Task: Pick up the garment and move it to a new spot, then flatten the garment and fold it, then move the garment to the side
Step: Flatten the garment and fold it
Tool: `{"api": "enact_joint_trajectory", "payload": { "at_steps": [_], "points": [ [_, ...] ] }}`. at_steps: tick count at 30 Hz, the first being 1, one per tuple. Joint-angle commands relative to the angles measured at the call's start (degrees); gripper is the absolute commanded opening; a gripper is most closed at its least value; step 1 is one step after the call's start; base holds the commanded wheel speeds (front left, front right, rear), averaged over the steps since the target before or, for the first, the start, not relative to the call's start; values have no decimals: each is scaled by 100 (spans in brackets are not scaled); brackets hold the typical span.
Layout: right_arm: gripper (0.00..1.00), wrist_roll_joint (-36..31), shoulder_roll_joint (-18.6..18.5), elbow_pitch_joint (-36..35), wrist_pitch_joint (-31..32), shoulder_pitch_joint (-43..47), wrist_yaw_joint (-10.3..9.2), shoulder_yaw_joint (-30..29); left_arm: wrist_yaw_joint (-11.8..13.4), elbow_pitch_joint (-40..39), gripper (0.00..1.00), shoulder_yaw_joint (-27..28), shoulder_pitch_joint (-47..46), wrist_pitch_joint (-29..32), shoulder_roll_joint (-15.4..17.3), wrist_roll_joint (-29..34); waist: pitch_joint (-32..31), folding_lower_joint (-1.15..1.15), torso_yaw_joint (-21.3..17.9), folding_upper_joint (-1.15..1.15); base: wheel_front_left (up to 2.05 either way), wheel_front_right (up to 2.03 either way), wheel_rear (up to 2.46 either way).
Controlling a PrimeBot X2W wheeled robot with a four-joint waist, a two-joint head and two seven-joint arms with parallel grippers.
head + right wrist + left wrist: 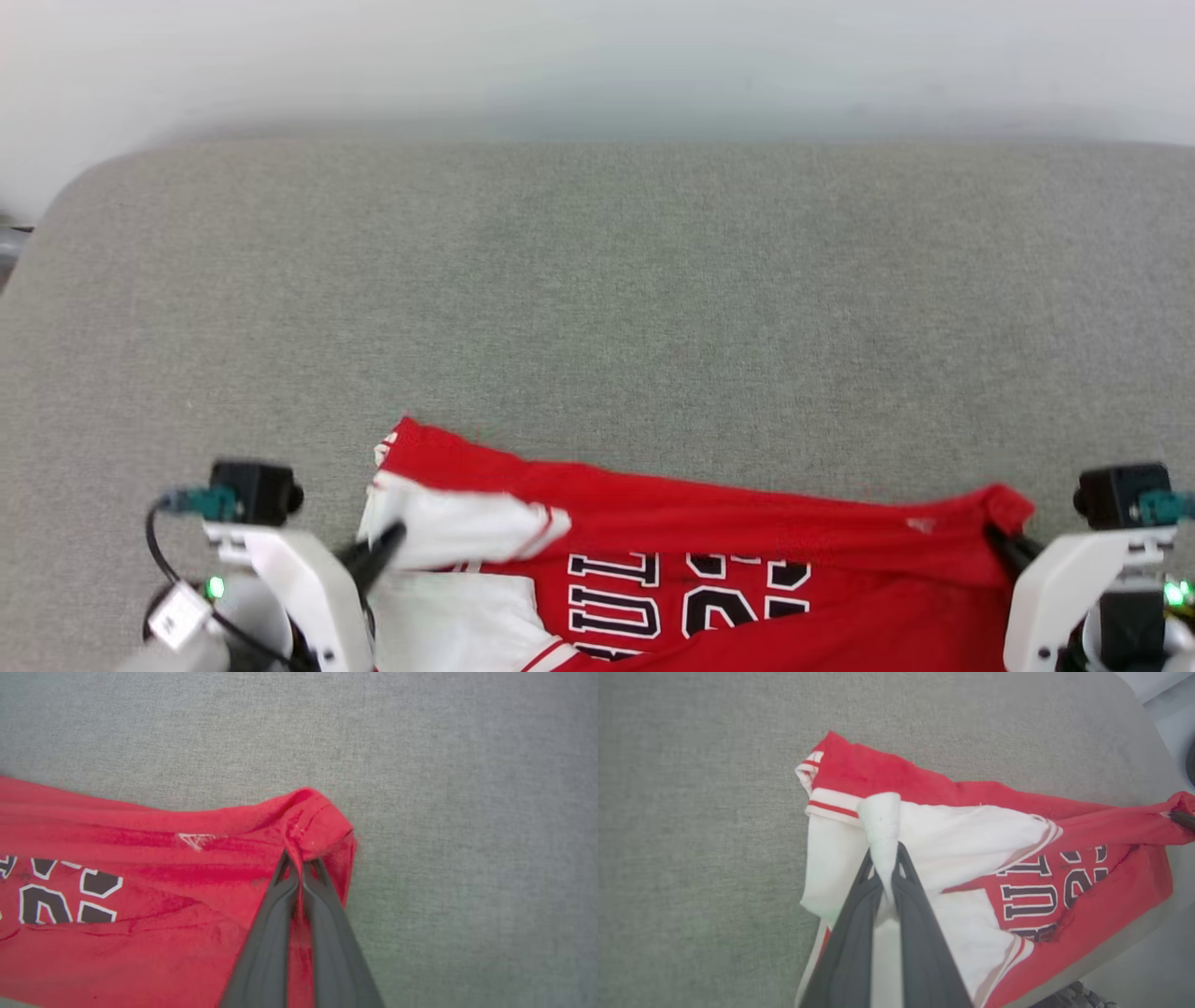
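Grey cloth-covered table [597, 280], pale wall [597, 56] along its far side. The garment [709, 551], a red jersey with white sleeves, lies along the table's near edge, well short of the table's middle, and runs crosswise from near-left to near-right. Its upper edge is drawn into a fairly straight ridge between the two grippers. Left gripper [387, 537] sits at the table's near-left, its fingers clamped on a pinch of white sleeve cloth. In the left wrist view a small tuft of that white cloth pokes out past the fingertips. One white sleeve, with thin red stripes at its seam, is folded over the chest beside that grip. Right gripper [997, 539] sits at the table's near-right, fingers pressed together on the red corner of the garment. In the right wrist view the corner bunches into a small hump just above the fingertips. Black letters and numerals with white outlines face up toward the near edge, partly cut off by folds, not readable in full. A small white mark [196, 840] shows on the red cloth close to the right-hand grip. Far half of the table is bare grey weave.
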Motion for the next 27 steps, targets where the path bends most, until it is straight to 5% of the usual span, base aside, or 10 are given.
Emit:
{"api": "enact_joint_trajectory", "payload": {
  "at_steps": [1,5,6,7,8,9,18,27],
  "points": [
    [0,-56,51,37,-101,225,-9,-80,134,-53,0,-54,268,-42,-9,-37,-101,0,43,0,0,0,0],
    [0,-54,222,169,-332,525,-8,-192,221,-53,0,-203,669,-100,-147,-133,-181,0,52,0,0,0,0],
    [11,-59,269,206,-382,597,-8,-208,231,-10,1,-270,753,-81,-187,-133,-201,0,48,0,0,0,0],
    [33,-31,325,237,-434,644,-8,-219,200,8,32,-330,813,-73,-259,-159,-215,0,44,0,0,0,0],
    [72,-13,360,271,-488,694,-8,-229,175,46,73,-358,832,-109,-315,-149,-229,0,46,0,0,0,0],
    [100,-20,382,301,-548,738,-8,-223,158,100,98,-377,845,-157,-367,-130,-247,0,48,0,0,0,0],
    [100,32,657,-84,-1251,1000,-7,-216,8,396,100,-280,798,-949,-728,131,-437,0,46,0,0,0,0],
    [100,-67,521,-559,-631,1069,-7,-478,237,172,100,78,618,-2101,-798,730,-572,0,29,0,0,0,0]
  ]
}}
